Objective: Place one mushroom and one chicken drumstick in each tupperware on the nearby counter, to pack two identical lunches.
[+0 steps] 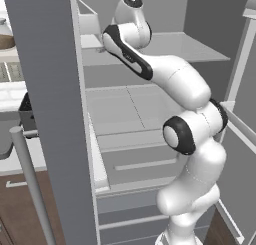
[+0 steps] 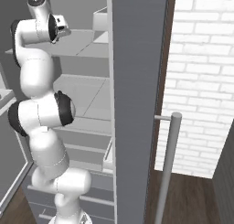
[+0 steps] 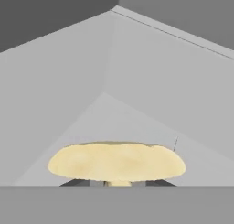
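A beige-tan mushroom (image 3: 116, 161) sits very close in the hand view, its wide cap spreading over my gripper (image 3: 118, 184). The two dark fingertips (image 3: 75, 183) stand under the cap on either side of the short stem, and the gripper looks shut on it. Behind the mushroom is the pale back corner of a fridge shelf. In the base views my arm (image 1: 170, 74) reaches up to the fridge's upper shelf (image 1: 192, 46), and my hand is in sight. The drumsticks and the tupperware are out of view. A strip of counter (image 1: 11, 96) lies at the left.
The open grey fridge door (image 1: 50, 114) stands close on the left with its bar handle (image 1: 30, 184). A second door (image 2: 137, 104) and handle (image 2: 167, 168) rise on the right before a white brick wall (image 2: 201, 81). A black box (image 1: 26, 116) stands on the counter.
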